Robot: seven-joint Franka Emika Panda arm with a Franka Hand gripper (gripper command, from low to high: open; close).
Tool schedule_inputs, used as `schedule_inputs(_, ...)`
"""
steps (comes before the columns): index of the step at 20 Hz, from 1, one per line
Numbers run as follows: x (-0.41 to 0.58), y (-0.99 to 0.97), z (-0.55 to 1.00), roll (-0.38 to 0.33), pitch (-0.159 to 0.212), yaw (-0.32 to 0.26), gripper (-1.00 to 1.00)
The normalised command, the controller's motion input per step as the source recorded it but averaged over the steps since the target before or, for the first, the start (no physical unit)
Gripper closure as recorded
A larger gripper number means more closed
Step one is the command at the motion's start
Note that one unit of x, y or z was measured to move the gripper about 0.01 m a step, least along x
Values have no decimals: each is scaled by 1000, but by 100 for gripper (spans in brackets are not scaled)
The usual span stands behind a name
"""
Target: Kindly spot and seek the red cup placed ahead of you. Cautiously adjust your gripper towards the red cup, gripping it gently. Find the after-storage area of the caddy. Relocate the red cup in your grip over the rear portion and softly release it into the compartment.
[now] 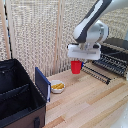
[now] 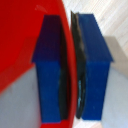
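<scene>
Red cup [image 1: 75,67] wall sits pinched between my two blue fingers [image 2: 50,70] — one inside the rim, one outside. My gripper [image 1: 83,55] holds it aloft above the wooden table [image 1: 95,100], well apart from the caddy [image 1: 17,95] — beyond, the dish rack [image 1: 114,56].

Items I log from the exterior view, apart from the work pieces:

1. Light wooden plank tabletop [image 1: 90,102], pale, with visible seams.
2. Small white round bowl [image 1: 57,86] with yellow contents, resting on the tabletop.
3. Flat blue rectangular panel [image 1: 42,84], upright, just beside the bowl on the exterior view's left.
4. Dark metal dish rack [image 1: 114,57], at the exterior view's right.
5. Beige woven screen [image 1: 35,35] behind the tabletop.
</scene>
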Motion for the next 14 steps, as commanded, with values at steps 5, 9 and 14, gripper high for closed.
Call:
schedule_inputs(5,561,314,890,3,60,41,100)
schedule_inputs(9,564,467,879,0,145,121,100)
schedule_inputs(14,533,527,887,0,160,113,100)
